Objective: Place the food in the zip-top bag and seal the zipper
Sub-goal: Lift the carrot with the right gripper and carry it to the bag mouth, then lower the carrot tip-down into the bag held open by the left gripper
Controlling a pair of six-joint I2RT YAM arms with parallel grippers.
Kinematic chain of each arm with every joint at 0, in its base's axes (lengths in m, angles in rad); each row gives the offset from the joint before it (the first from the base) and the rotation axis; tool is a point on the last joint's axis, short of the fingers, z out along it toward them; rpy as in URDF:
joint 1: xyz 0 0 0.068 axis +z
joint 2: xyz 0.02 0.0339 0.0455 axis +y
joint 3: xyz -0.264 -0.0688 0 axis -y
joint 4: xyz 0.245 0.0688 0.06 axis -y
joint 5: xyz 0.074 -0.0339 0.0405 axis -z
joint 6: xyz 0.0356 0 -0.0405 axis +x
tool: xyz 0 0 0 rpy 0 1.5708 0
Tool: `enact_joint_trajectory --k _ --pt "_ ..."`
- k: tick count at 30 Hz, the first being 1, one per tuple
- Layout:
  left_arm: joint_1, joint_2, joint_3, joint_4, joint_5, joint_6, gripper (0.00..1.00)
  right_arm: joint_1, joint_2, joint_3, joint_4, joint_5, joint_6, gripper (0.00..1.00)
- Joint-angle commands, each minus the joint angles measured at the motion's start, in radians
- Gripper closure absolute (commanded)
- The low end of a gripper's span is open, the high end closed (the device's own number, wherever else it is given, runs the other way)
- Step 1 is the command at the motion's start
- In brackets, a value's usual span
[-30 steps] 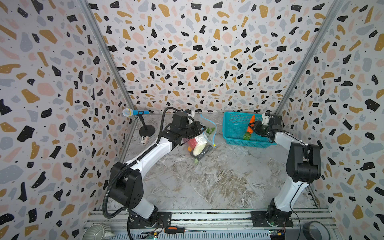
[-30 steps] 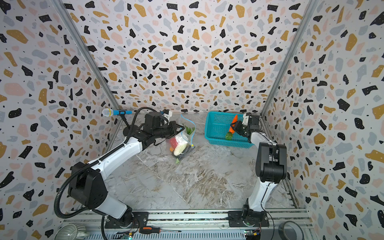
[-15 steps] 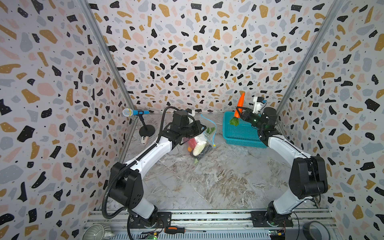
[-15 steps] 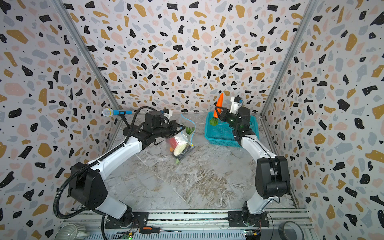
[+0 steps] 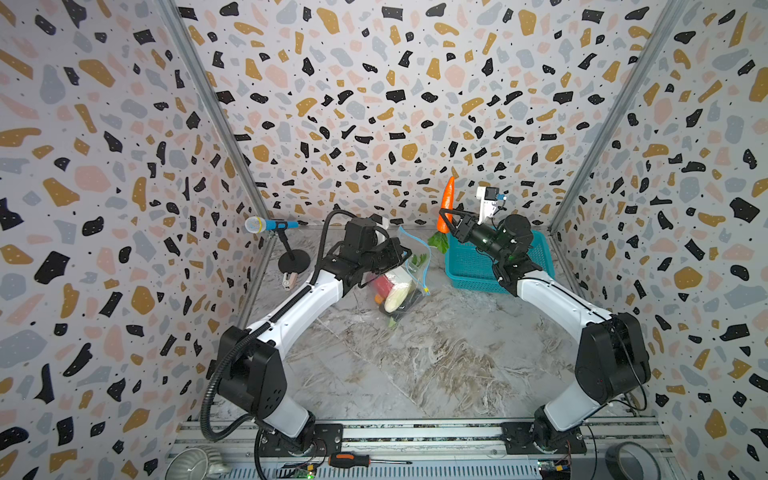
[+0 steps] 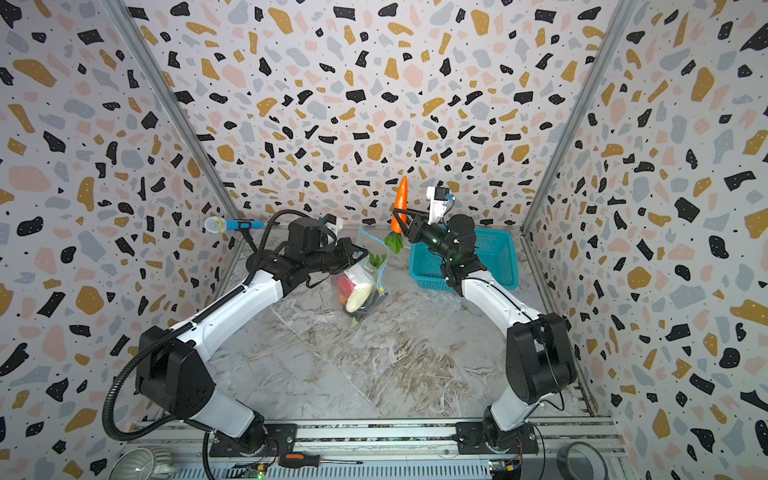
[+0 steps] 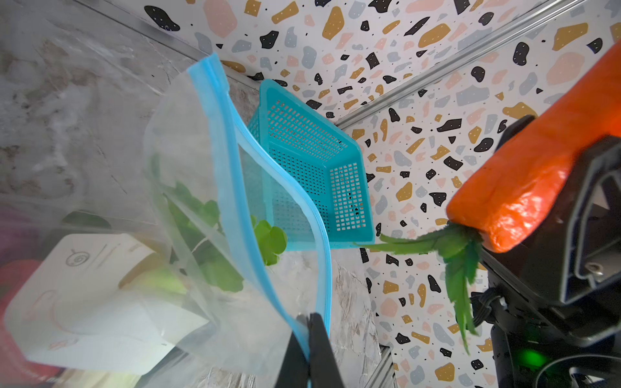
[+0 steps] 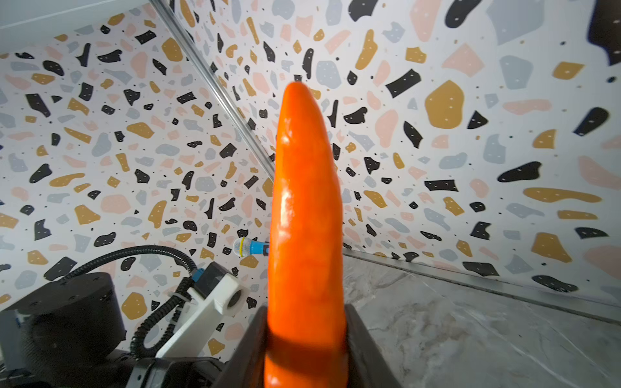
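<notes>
Carrot (image 5: 447, 198) aloft, bag (image 5: 405, 286) part-filled.
Your right hand (image 5: 448, 222) pinches carrot, left hand (image 7: 308, 331) pinches bag rim; insertion, zipping remain.

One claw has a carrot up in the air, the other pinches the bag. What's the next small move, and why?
Probably carry the carrot over the mouth of the zip-top bag. The right claw grips it near the basket, while the left claw pinches the zipper edge, holding the mouth open, with food inside.

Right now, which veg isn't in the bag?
The orange carrot, gripped tip-up in the right tool, in the air. The red piece, white piece and greens lie inside the zip-top bag pinched by the left tool.
</notes>
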Motion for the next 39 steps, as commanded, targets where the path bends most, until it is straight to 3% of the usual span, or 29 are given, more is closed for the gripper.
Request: enact_joint_trajectory --k 1,19,39 --pt "-0.005 -0.04 0.057 -0.016 -0.008 0.007 1.0 0.033 0.006 0.061 0.038 0.004 -0.037 0.72" --pt "-0.005 -0.072 0.104 -0.071 -0.032 0.02 1.0 0.101 0.129 0.155 -0.018 0.034 -0.066 0.73" --pt "-0.005 -0.099 0.087 -0.066 -0.033 0.023 1.0 0.166 0.122 0.106 -0.134 0.109 -0.14 0.72"
